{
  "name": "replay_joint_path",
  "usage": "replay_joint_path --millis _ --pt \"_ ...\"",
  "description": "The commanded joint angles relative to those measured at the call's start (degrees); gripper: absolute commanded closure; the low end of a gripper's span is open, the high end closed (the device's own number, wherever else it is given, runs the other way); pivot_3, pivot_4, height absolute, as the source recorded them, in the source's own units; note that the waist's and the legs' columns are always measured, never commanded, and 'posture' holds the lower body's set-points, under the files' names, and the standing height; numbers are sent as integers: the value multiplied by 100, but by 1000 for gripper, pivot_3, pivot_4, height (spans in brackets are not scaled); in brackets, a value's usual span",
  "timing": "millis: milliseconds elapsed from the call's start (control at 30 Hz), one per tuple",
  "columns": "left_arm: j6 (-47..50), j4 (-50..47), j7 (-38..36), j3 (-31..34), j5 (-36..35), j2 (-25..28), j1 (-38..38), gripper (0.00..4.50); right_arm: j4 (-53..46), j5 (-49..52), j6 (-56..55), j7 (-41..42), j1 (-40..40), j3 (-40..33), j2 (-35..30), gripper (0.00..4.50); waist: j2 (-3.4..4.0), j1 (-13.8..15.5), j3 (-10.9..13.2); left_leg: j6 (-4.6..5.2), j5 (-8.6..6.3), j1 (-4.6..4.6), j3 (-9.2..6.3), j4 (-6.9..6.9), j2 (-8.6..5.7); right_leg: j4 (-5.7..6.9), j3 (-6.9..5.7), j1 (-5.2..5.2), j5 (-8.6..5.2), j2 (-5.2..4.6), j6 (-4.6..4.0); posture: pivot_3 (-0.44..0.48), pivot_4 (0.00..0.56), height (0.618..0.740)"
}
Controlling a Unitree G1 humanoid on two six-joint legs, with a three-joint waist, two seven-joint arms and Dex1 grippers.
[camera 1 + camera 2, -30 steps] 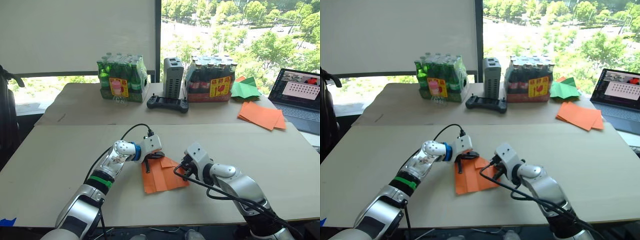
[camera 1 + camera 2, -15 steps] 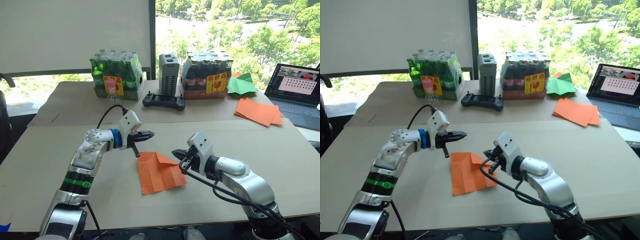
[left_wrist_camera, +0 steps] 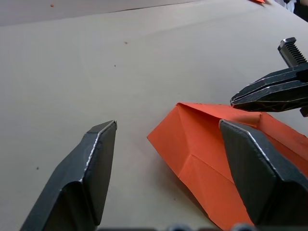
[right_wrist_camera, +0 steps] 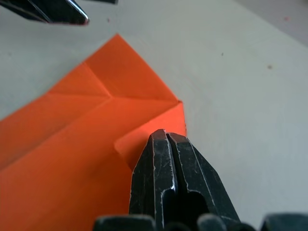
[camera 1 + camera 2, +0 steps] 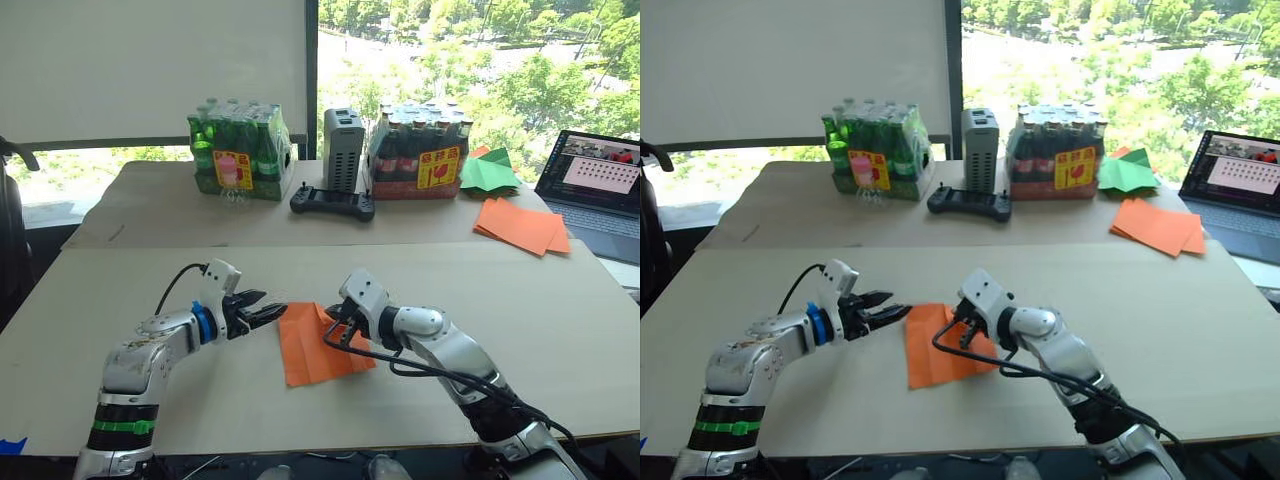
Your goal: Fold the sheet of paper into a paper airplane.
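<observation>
Right gripper [image 4: 166, 137], fingers pressed together, tips resting on a small folded flap of the creased orange sheet of paper [image 4: 72, 139].

The sheet of paper [image 5: 317, 345] lies flat on the near table [image 5: 560, 330], bright orange and partly folded. A long crease runs down its middle, and at the end farther from the table's near edge the left corner is creased but lies open. The right corner there shows a small folded flap. It sits near the middle of the table, slightly skewed.
</observation>
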Motion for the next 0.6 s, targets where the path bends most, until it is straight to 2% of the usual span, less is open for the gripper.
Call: replay_joint_path --millis 33,333,433,600 --pt "167 25 274 -47 -119 -166 -8 926 -32 19 97 131 -47 -42 6 4500 0 2 0 0 0 -1 1 0 -1 1 2 -2 0 0 0 0 150 699" --pt "254 308 667 -55 -297 -635 -203 926 -170 -67 203 185 35 10 52 4500 -1 0 0 2 -1 7 -1 1 1 4 0 6 1 0 -1 0 150 699" --pt "168 216 543 -153 -328 -550 -178 1756 -205 -78 271 133 64 -14 81 4500 -1 -11 0 1 -1 6 -1 0 1 4 0 5 1 0 -1 0 150 699" --pt "50 210 502 -455 -159 -290 -189 3493 -308 -61 388 75 112 -32 115 4500 -1 -10 0 0 -1 5 0 -1 1 4 0 3 1 0 -2 0 150 699"
